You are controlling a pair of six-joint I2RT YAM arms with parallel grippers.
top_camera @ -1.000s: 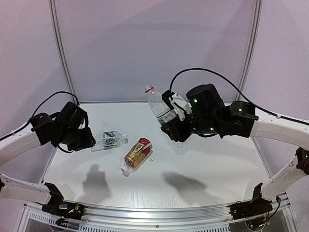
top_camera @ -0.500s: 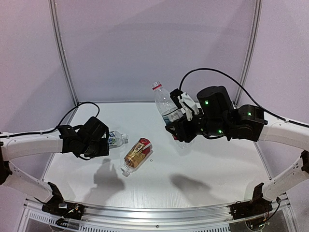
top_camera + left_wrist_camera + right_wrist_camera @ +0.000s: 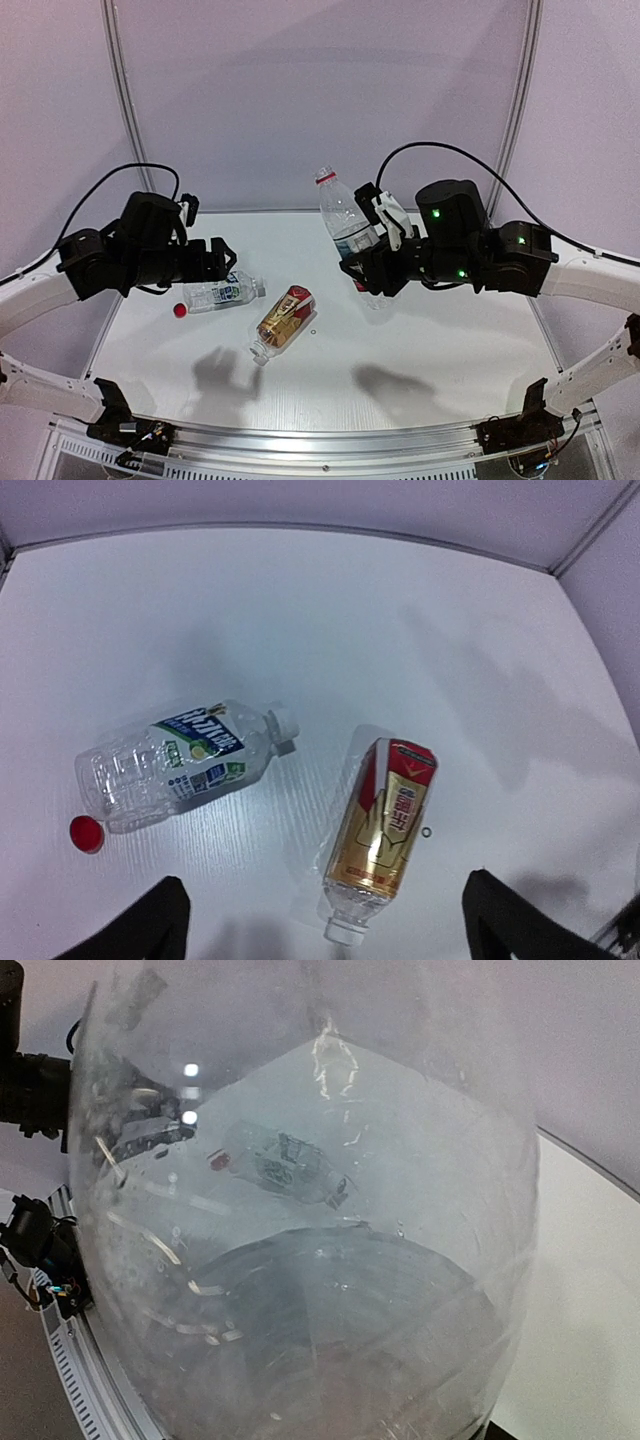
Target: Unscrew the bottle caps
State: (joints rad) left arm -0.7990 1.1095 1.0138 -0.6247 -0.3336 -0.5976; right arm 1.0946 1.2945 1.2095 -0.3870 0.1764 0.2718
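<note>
Left of amber-brown plastic bottle [image 3: 385, 825], ahead of wide, empty left fingers [image 3: 150, 930]: clear green-labelled bottle [image 3: 180, 760], whitish cap [image 3: 285, 720] pointing amber-ward; right fingers [image 3: 358, 272] gripping blue-labelled bottle [image 3: 342, 215].

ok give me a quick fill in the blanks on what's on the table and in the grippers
1. The loose cap on the table is ___.
2. The right gripper holds a clear bottle with its neck pointing ___.
3. The left gripper is wide ___.
4. Counting the amber bottle and the green-label bottle, ___ bottles lie on the table.

Missing words: red; up; open; two.
</note>
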